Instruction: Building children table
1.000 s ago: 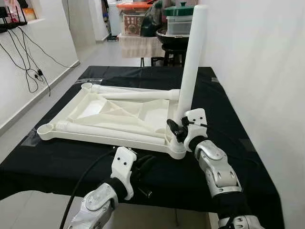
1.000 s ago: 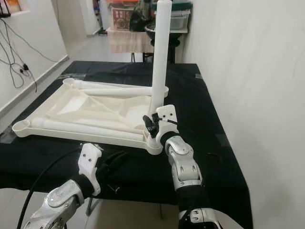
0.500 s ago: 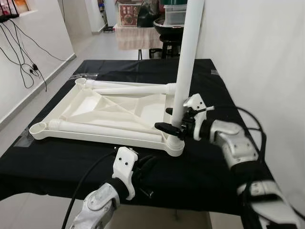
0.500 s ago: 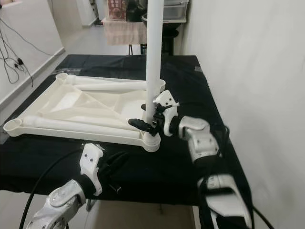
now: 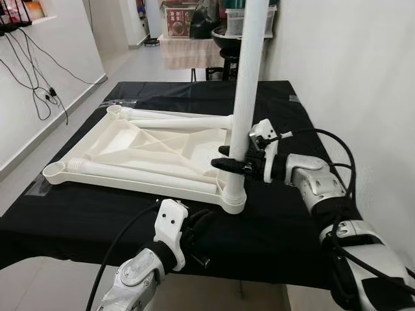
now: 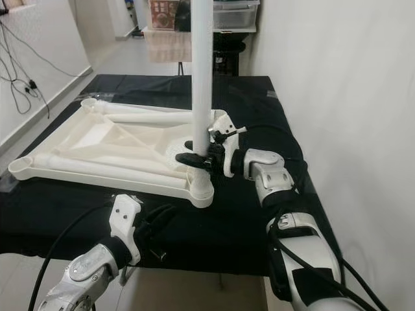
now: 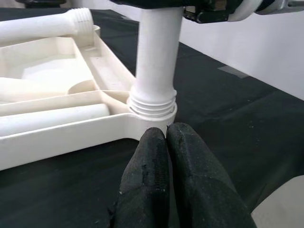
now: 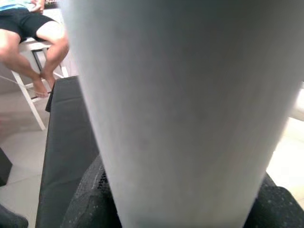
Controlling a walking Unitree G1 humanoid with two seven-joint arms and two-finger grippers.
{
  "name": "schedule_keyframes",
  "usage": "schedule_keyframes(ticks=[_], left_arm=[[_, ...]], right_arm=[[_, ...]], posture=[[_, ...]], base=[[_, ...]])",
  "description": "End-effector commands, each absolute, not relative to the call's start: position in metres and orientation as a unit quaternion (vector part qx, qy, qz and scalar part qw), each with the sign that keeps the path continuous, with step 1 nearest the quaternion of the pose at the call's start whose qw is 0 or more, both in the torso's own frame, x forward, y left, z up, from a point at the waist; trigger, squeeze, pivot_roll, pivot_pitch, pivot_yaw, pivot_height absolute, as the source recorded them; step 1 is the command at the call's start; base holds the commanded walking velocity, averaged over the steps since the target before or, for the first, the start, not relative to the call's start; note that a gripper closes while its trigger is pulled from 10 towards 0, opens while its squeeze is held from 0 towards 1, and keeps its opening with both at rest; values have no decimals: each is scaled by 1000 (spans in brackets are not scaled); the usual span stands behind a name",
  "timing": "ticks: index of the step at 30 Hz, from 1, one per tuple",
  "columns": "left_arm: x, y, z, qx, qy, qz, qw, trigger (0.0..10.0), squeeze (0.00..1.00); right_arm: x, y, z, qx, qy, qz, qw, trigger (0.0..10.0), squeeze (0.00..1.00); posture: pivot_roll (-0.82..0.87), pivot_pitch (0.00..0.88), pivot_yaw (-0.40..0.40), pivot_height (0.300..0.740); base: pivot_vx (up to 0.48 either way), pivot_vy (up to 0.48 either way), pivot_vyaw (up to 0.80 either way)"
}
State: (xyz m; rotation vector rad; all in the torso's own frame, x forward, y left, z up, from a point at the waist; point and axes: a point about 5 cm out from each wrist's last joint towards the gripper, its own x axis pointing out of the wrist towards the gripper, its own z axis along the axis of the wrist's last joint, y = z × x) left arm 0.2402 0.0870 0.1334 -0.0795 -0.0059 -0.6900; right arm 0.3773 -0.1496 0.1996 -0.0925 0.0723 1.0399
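Right gripper [image 5: 238,164], clamped on the tall white plastic leg [image 5: 247,91], has swung round it; leg now upright in the inverted white tabletop [image 5: 139,150] socket at 5 o'clock. Left gripper [image 7: 166,142] pinched empty.

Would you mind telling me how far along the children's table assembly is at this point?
Done: the upside-down tabletop lies on the black table. In hand: the right gripper clamps one upright leg seated in the near right corner socket, threads still showing. Left: three loose legs lie in the tabletop, and the far left socket and near left socket stand empty. The left gripper waits shut.
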Motion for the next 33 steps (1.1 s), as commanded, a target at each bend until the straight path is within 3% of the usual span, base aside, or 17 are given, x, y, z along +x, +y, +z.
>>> schedule_keyframes(ticks=[1,5,7,9,10,12,15,22,23,25,26,30,31,32,33], left_arm=[[241,89,130,-38,4,-337,941,10000,0],[240,90,130,-38,4,-337,941,10000,0],[239,92,130,-35,4,-338,940,10000,0],[239,92,130,-35,4,-338,940,10000,0],[239,92,131,-34,4,-339,940,10000,0],[239,92,131,-32,4,-339,940,10000,0],[239,93,131,-33,5,-339,940,10000,0],[239,92,131,-33,5,-338,941,10000,0],[239,91,132,-33,3,-335,941,10000,0],[239,91,132,-33,2,-334,942,10000,0],[240,90,132,-34,2,-334,942,10000,0],[240,89,132,-35,3,-337,941,10000,0],[240,89,132,-35,3,-338,941,10000,0],[241,89,132,-35,4,-338,940,10000,0],[241,89,132,-35,4,-338,940,10000,0]], right_arm=[[374,-155,190,-33,39,478,877,0,0],[372,-165,183,-35,49,449,892,0,0],[363,-161,150,6,92,172,981,0,0],[363,-161,150,6,92,172,981,0,0],[341,-147,134,24,118,112,986,0,0],[325,-132,128,3,123,98,988,0,0],[324,-122,129,0,118,112,987,0,0],[341,-114,134,-18,104,160,981,0,0],[347,-115,136,-20,96,160,982,10000,0],[351,-116,141,-13,84,165,983,10000,0],[356,-119,150,-10,65,195,979,10000,1000],[358,-120,168,-11,40,288,957,10000,1000],[357,-121,175,-27,28,336,941,10000,894],[356,-124,179,-37,27,377,925,10000,0],[356,-124,179,-37,27,377,925,10000,0]], posture=[[-27,32,-29,740],[-31,39,-23,740],[-34,47,-24,740],[-34,47,-24,740],[-25,62,-13,740],[-41,54,5,740],[-43,50,6,740],[-26,50,-15,740],[-24,46,-14,740],[-23,44,-15,740],[-17,36,-12,740],[-10,29,-15,740],[-10,29,-15,740],[-14,21,-15,740],[-14,21,-15,740]], base=[[0,0,0],[0,0,0],[0,0,0],[0,0,0],[0,0,0],[0,0,0],[0,0,0],[0,0,0],[0,0,0],[0,0,0],[0,0,0],[0,0,0],[0,0,0],[0,0,0],[0,0,0]])
